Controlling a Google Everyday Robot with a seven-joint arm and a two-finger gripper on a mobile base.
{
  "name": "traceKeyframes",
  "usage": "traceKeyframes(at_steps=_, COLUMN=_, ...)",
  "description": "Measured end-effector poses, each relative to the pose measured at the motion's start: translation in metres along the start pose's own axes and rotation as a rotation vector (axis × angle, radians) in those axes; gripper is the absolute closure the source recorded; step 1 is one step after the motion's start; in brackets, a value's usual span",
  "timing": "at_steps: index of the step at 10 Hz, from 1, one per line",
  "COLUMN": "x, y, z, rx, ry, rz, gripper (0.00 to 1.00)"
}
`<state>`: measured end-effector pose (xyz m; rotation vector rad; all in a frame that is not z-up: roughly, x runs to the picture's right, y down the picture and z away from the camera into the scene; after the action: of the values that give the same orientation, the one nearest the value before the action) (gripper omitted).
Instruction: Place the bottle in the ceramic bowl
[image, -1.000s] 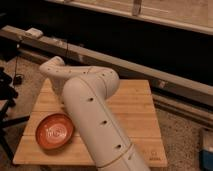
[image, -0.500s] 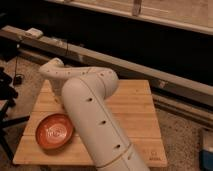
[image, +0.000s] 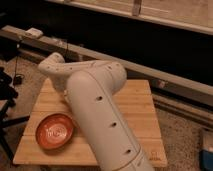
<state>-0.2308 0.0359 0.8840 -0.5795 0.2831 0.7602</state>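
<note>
The orange-red ceramic bowl (image: 56, 131) with a pale pattern at its centre sits on the left front part of the wooden table (image: 140, 107). My large white arm (image: 95, 107) rises from the bottom of the camera view and bends left over the table. The gripper is hidden behind and under the arm's elbow, near the table's left middle. The bottle is not in view; it may be hidden by the arm.
A long metal rail (image: 150, 72) runs behind the table. A dark stand (image: 6, 100) is at the far left. A blue object (image: 206, 150) lies on the floor at the right edge.
</note>
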Motion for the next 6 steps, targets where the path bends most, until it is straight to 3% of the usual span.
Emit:
traceKeyframes(at_steps=3, x=0.026, y=0.004, z=-0.036, rx=0.002, ry=-0.033, rz=-0.011, gripper=1.00)
traceKeyframes(at_steps=6, x=0.054, y=0.041, z=-0.054, rx=-0.035, ry=-0.048, rz=-0.055, gripper=1.00)
